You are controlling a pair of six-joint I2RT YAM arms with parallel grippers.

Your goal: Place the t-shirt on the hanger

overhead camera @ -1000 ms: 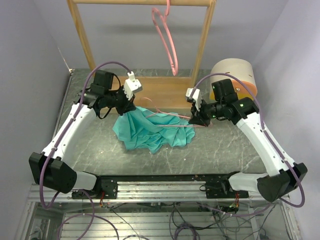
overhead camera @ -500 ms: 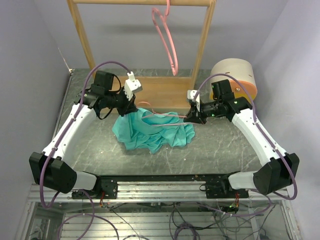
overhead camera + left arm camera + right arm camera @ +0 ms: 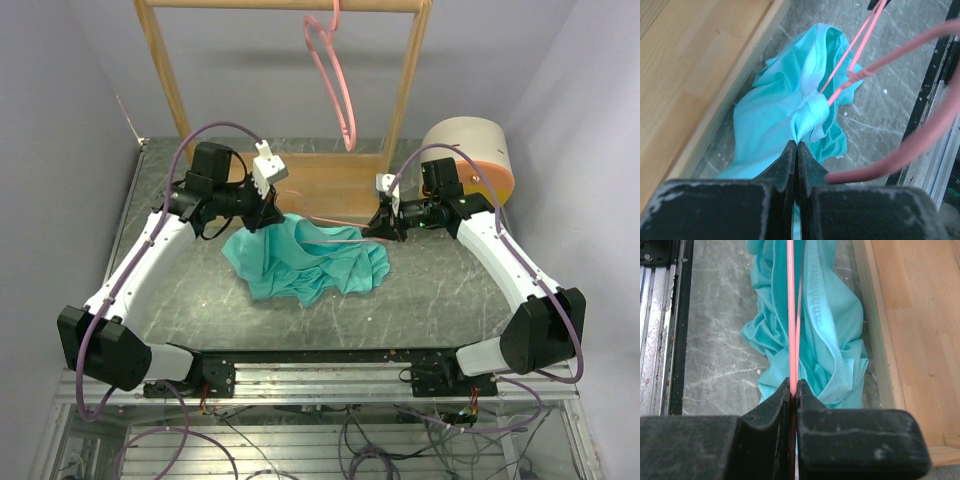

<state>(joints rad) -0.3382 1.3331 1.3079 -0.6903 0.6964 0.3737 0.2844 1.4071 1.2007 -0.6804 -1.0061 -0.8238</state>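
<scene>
1. Left tool [image 3: 796, 146]: fully closed, no gap between the jaws, nipping a bunched fold of the t-shirt [image 3: 775, 107]; looks like the pale collar hem.
2. Right tool [image 3: 793, 384]: closed down on the thin pink wires of the hanger [image 3: 791, 310], holding it low and roughly level, aimed across at the left tool.
3. Far end of the hanger meets the cloth right at the left tool's pinch. Cannot tell whether it is inside the neck opening or only lying against it.
4. T-shirt otherwise heaped mid-counter [image 3: 450, 290], nearer the far edge, just in front of the wooden rack [image 3: 330, 182] base. Bulk of the cloth crumpled flat, sleeves not distinguishable.
5. Second hanger [image 3: 336, 95] hooked on the rack's top bar, well above, not involved.
6. Progress, judged: early to middle. Done: cloth and hanger each gripped and brought together. Left: feeding both shoulders through the neck, seating the cloth on the slopes, lifting clear.
</scene>
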